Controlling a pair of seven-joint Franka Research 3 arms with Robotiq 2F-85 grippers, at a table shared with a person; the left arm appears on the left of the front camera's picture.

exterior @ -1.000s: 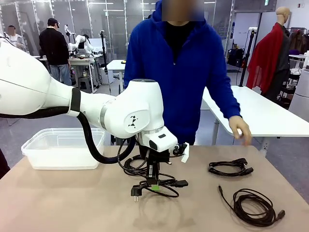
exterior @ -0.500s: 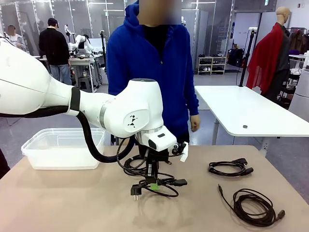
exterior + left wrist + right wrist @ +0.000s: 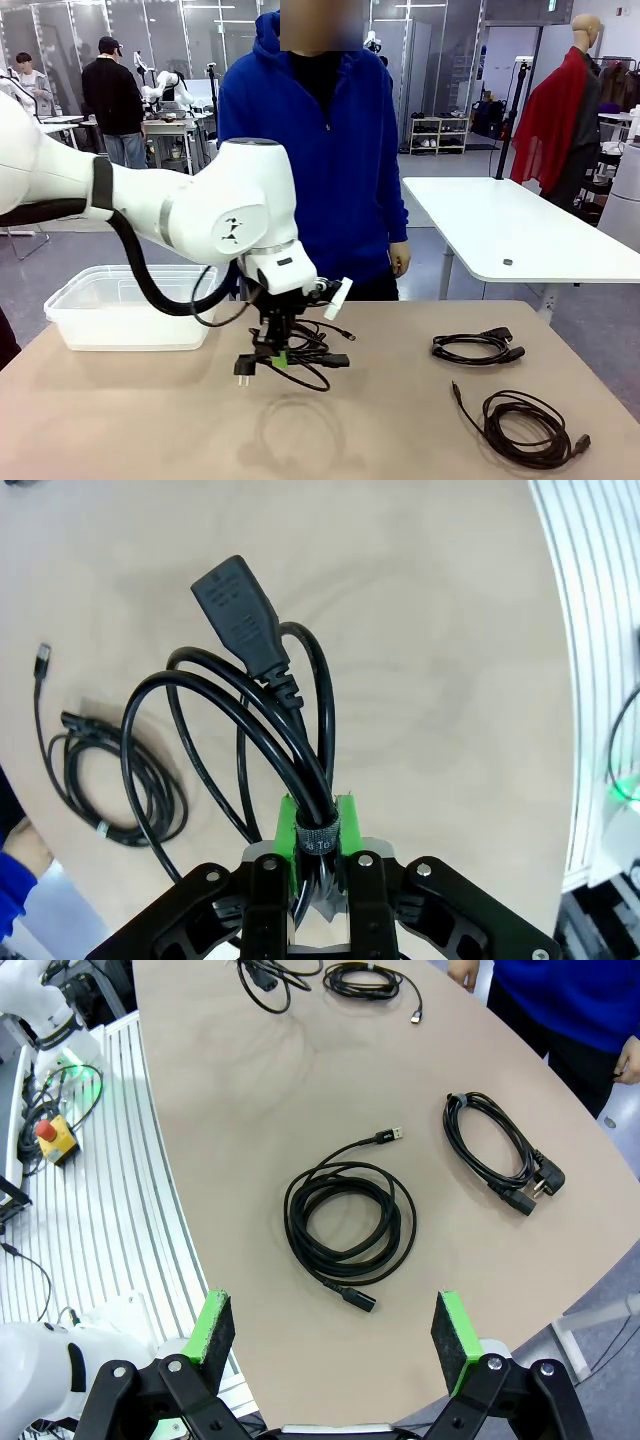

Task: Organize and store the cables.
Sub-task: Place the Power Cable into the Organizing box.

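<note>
My left gripper [image 3: 281, 356] is shut on a black power cable [image 3: 312, 362], which hangs in a loose coil just above the table, its plug dangling to the left. In the left wrist view the green pads [image 3: 288, 820] clamp the bundle at its strap, and the cable's connector [image 3: 236, 602] points away. Below it, a thin cable [image 3: 112, 778] lies coiled on the table. Two more cables lie at the right: a small coil [image 3: 478, 347] and a larger one [image 3: 525, 428]. My right gripper [image 3: 332, 1335] hangs open, facing that larger coil [image 3: 348, 1222] and the small coil [image 3: 497, 1155].
A clear plastic bin [image 3: 130, 305] stands on the table's far left. A person in a blue hoodie [image 3: 320, 160] stands at the far edge, hands at their sides. A white table [image 3: 530, 235] is behind on the right. An emergency stop button [image 3: 55, 1140] sits beside the table.
The left arm has lifted the gripped cable off the table and carried it left, toward the bin. The person has pulled their hand back and straightened up. The cables at the right have not moved.
</note>
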